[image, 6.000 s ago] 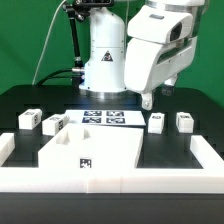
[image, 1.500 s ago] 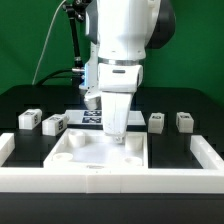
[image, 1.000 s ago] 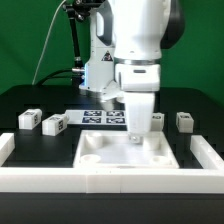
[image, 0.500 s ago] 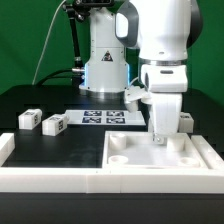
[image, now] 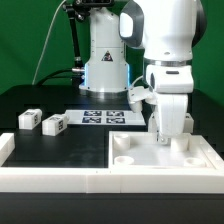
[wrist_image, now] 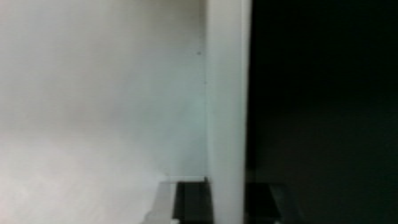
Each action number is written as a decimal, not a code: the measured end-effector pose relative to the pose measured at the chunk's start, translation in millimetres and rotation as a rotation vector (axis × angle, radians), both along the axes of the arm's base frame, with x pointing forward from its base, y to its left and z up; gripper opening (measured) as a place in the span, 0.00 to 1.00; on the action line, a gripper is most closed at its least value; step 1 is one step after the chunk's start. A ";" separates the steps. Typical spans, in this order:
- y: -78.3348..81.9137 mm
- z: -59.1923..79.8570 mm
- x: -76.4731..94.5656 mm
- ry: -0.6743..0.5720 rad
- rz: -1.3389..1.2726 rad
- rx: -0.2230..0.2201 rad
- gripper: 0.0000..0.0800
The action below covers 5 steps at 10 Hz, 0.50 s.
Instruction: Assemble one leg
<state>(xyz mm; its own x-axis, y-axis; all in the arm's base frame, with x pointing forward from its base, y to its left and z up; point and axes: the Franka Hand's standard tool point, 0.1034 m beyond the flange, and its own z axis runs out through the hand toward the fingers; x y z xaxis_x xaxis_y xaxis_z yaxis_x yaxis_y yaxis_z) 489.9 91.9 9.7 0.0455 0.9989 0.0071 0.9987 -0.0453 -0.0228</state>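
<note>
White, smooth square panel (image: 160, 166); gripper (image: 172, 140) clamps its rim.

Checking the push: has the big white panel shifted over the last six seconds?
Yes. The panel slid toward the exterior view's right, now lying past the fixed marker board.

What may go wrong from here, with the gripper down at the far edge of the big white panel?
1. The panel sits in the corner of the white border; a push toward that wall may jam or tilt it.
2. The gripper is at the panel's far rim; lifting away carelessly may drag the panel with it.
</note>
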 end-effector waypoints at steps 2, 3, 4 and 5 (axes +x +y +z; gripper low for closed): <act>-0.2 0.0 0.0 0.000 0.000 0.000 0.52; -0.2 0.0 0.0 0.000 0.000 0.000 0.52; -0.3 0.0 0.1 0.000 -0.001 0.000 0.72; -0.5 0.0 0.1 0.000 -0.001 0.000 0.79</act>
